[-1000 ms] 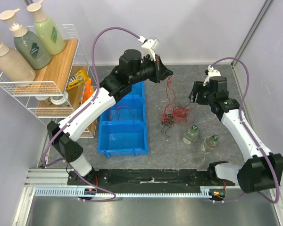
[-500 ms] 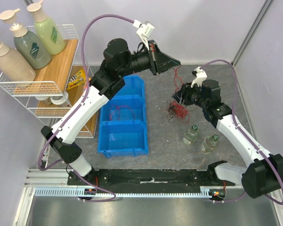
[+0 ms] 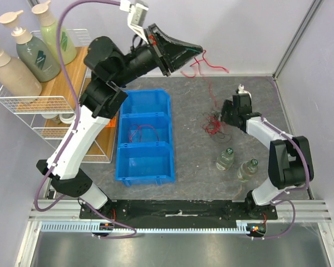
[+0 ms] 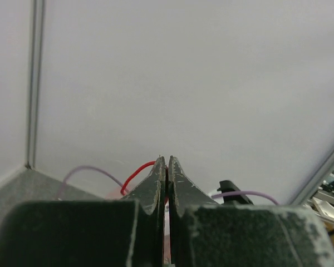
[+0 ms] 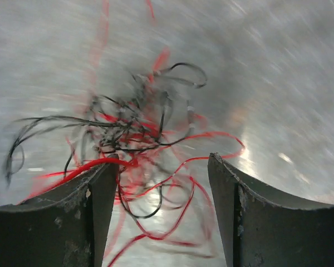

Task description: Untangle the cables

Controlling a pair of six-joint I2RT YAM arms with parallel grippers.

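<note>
My left gripper [image 3: 197, 51] is high over the far side of the table [image 3: 185, 167]. Its jaws are pinched fully together on a red strand [image 4: 136, 171], which trails down toward the tangle [image 3: 214, 124]. The tangle lies on the table right of centre, and it holds most of the cables, red and black together.

My right gripper [image 5: 161, 161] is low at the tangle with its jaws wide apart. Loops lie in the gap, but nothing is clamped. That wrist view is smeared, so I can't tell which strands are actually between the fingers.

My main worry is that nothing pins the tangle down. If I lift the left arm further, I expect the whole knot to rise with the strand instead of letting it slide free. It could also cinch tighter.

If I close the right jaws blind, I might trap the very strand I'm pulling. Then the two arms would fight each other, and the wire could slip out of the left pinch or get strained.

The two bottles [image 3: 225, 158] stand just near of the tangle, so a dragged or swinging clump could knock them over. A freed strand could also whip left and miss the bin [image 3: 145, 166].
</note>
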